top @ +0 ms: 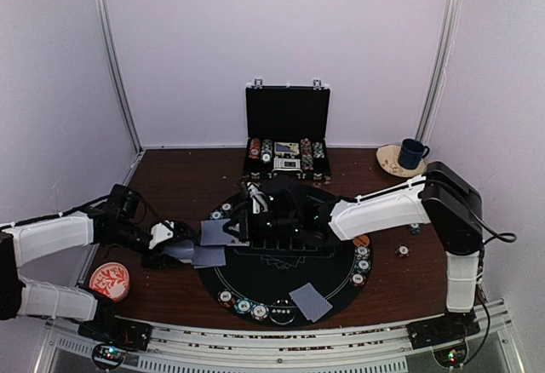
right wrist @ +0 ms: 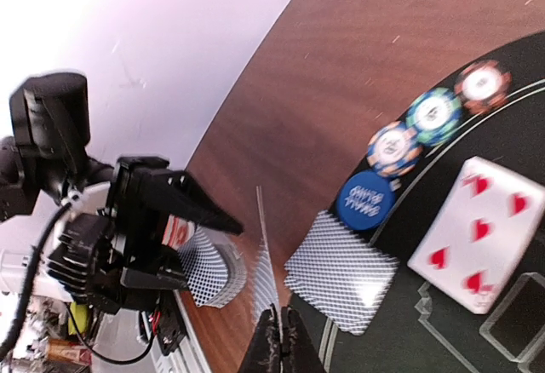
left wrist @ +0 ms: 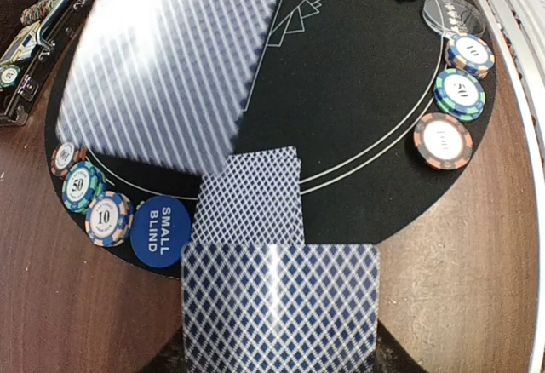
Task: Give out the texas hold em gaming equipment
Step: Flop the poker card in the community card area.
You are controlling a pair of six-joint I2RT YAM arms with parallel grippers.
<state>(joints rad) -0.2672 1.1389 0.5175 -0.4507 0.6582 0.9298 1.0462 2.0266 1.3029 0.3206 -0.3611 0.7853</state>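
The briefcase [top: 287,126] stands behind the round mat [top: 272,284], a card [top: 310,301] lying on its near part.

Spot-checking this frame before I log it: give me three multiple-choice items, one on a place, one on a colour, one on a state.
1. Where does the SMALL BLIND disc lie?
A held in the air; B on the mat's edge beside the chips; C off the mat.
2. The face-up card's pips are:
A black; B green; C red.
3. The right gripper is:
A shut on a card; B open; C shut on a chip.

Key: B, it sits on the black felt next to a 10 chip; C, red hearts show; A, its fingers pinch a card seen edge-on.
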